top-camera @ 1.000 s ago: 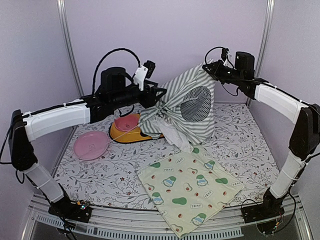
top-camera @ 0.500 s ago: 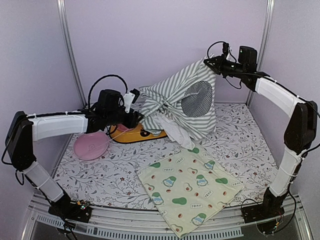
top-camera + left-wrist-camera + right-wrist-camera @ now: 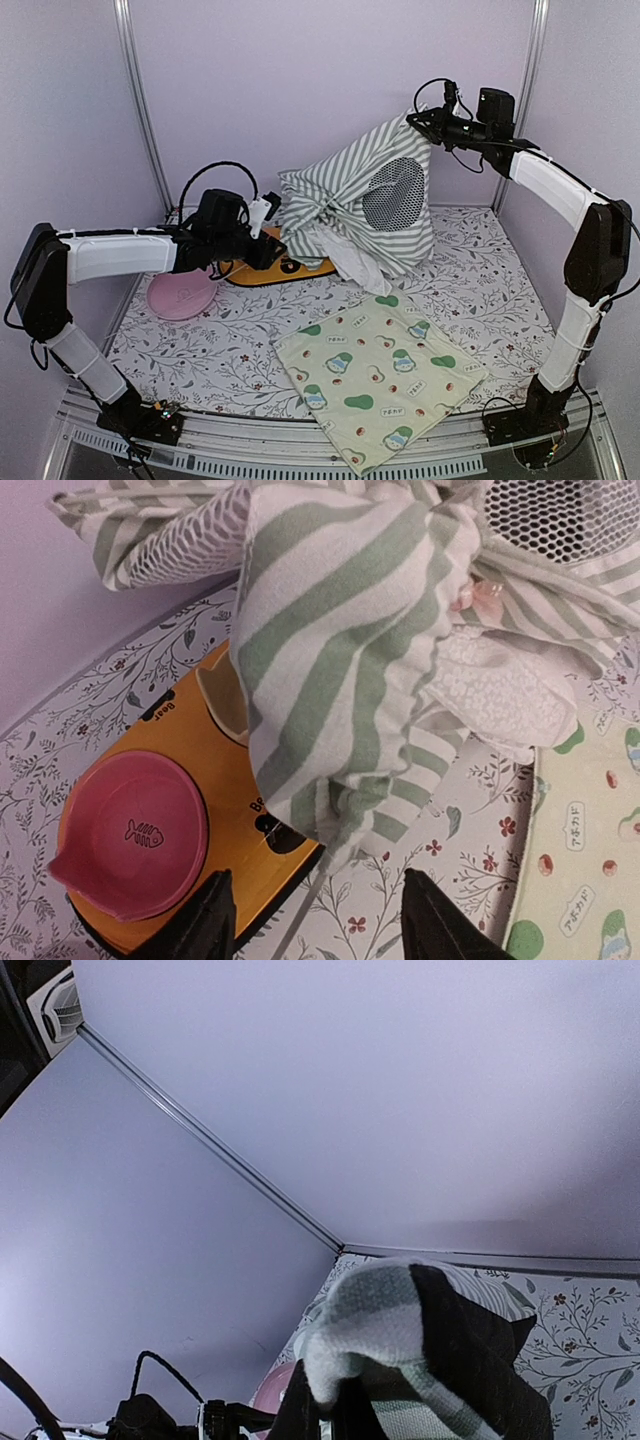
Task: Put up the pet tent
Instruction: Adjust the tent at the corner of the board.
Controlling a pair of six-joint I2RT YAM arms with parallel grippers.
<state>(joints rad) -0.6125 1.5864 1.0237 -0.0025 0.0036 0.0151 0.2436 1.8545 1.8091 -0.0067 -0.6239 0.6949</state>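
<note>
The pet tent, sage-green and white striped with a round mesh window, hangs half raised at the back of the table. My right gripper is shut on its peak and holds it up; the right wrist view shows striped fabric pinched between the dark fingers. My left gripper is open and low beside the tent's left corner. In the left wrist view the gripper is empty, the bunched tent fabric hangs just ahead, and a thin white pole runs between the fingers.
The orange double pet bowl with a pink insert lies under the tent's left edge. A pink dish sits to the left. The avocado-print mat lies at the front centre. Purple walls close the back and sides.
My left gripper has let go of the tent's left side and dropped down and left to the bowl. The right gripper has lifted the peak slightly.
</note>
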